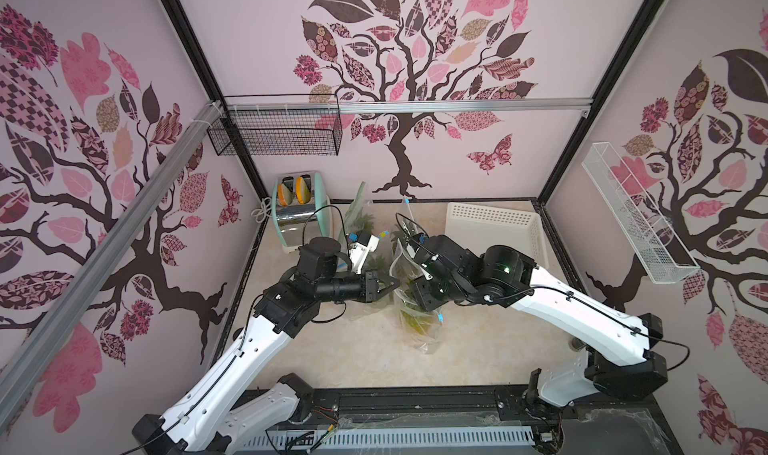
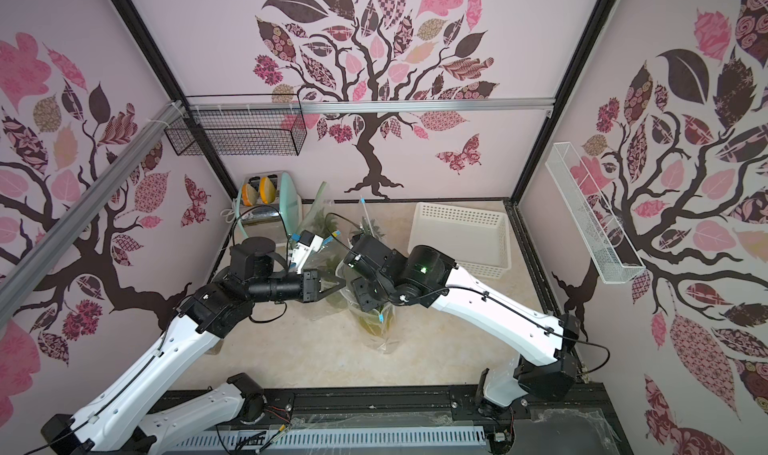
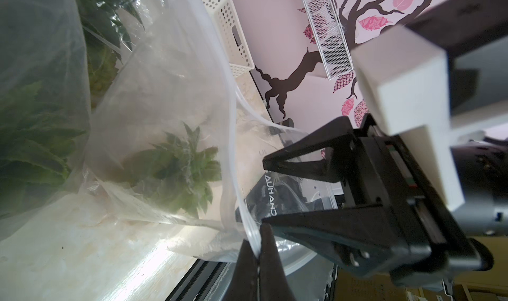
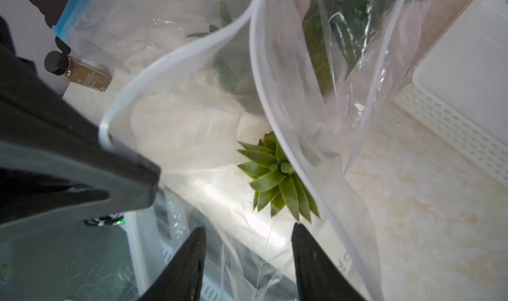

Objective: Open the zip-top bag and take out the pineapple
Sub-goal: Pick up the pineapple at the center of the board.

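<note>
**Q:** Bag (image 1: 424,340): material, markings?
**A:** Clear thin film, crinkled, with a white zip strip round a gaping mouth. Lettering CHAHUA (image 3: 270,195) shows reversed through the film. The bag rests on the surface (image 1: 353,349), cream with a marbled pattern, between the two arms.

**Q:** Pineapple (image 4: 277,175)?
**A:** Inside that bag, low down. Its green crown of stiff, saw-edged leaves shows through the mouth. A yellowish body shows through the film in both top views.

**Q:** Left jaws?
**A:** Black, wedge-shaped, clenched on the zip strip at the mouth's edge.

**Q:** Right jaws?
**A:** Released, tips well apart over the mouth, gripping nothing.

**Q:** Other stock?
**A:** Basket (image 1: 494,232): white perforated plastic, rectangular, near the bag. Jar (image 4: 79,71): small, black cap, brown contents, standing upright, label too small to read.
</note>
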### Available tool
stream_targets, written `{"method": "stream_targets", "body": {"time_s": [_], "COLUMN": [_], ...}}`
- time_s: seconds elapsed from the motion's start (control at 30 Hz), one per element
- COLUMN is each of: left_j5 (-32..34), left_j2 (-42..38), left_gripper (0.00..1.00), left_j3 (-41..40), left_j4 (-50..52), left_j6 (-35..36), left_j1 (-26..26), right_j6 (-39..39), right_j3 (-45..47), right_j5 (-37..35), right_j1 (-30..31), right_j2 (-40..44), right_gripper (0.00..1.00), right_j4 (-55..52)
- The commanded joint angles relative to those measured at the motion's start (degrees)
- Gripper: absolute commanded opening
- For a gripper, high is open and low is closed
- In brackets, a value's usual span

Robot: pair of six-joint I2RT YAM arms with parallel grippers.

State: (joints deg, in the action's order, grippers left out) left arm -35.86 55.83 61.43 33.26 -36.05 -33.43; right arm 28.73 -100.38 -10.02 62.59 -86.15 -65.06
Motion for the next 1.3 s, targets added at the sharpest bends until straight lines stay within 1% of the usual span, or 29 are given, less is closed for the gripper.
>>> {"method": "stream_targets", "body": {"time_s": [0.0, 0.03, 0.13, 0.23, 0.47, 0.57, 0.67, 0.77, 0.9, 0.97, 1.1, 1.2, 1.27], "left_j5": [0.51, 0.67, 0.92, 1.21, 1.27, 1.38, 1.42, 1.40, 1.07, 0.88, 0.31, 0.00, -0.07], "left_j2": [-2.03, -2.26, -3.04, -3.77, -5.06, -5.64, -6.09, -6.26, -6.00, -5.96, -6.49, -6.96, -7.30], "left_gripper": [0.00, 0.00, 0.00, 0.00, 0.00, 0.00, 0.00, 0.00, 0.00, 0.00, 0.00, 0.00, 0.00], "left_j3": [-1.10, -1.69, -2.88, -4.00, -6.31, -7.67, -8.92, -9.18, -9.13, -9.12, -9.05, -8.70, -8.74], "left_j4": [-3.59, -3.88, -4.21, -4.78, -6.96, -8.45, -9.76, -10.34, -11.23, -12.02, -13.65, -14.19, -14.40], "left_j6": [-0.34, -0.42, -0.52, -0.68, -1.72, -2.50, -3.33, -3.26, -2.99, -3.02, -2.91, -2.62, -2.49], "left_j1": [-0.14, -0.14, -0.14, -0.14, -0.14, -0.14, -0.14, -0.17, -0.17, -0.21, -0.23, -0.23, -0.23], "right_j6": [0.12, -0.13, -0.74, -1.18, -1.15, -0.49, 0.12, 0.17, -0.27, -0.46, -1.04, -1.64, -2.01], "right_j3": [-0.50, -0.21, 1.13, 2.11, 1.56, 2.89, 2.37, 0.50, -0.31, -0.88, -2.71, -4.34, -4.90], "right_j5": [0.52, 0.77, 1.65, 3.52, 5.13, 5.61, 6.15, 8.87, 16.34, 18.14, 17.30, 11.34, 8.65], "right_j1": [-1.00, -1.40, -2.82, -4.15, -4.86, -5.34, -5.32, -5.31, -5.34, -5.36, -5.37, -5.37, -5.35], "right_j2": [-1.75, -2.21, -3.05, -3.69, -6.65, -6.67, -5.51, -4.52, -2.87, -2.75, -4.41, -7.06, -8.65], "right_gripper": [0.65, 0.68, 0.70, 0.70, 0.70, 0.70, 0.69, 0.67, 0.65, 0.65, 0.66, 0.68, 0.69], "right_j4": [-0.17, -0.11, 0.43, 1.07, -0.09, 1.34, 2.96, 3.19, 5.57, 5.92, 3.99, 0.32, -1.08]}}
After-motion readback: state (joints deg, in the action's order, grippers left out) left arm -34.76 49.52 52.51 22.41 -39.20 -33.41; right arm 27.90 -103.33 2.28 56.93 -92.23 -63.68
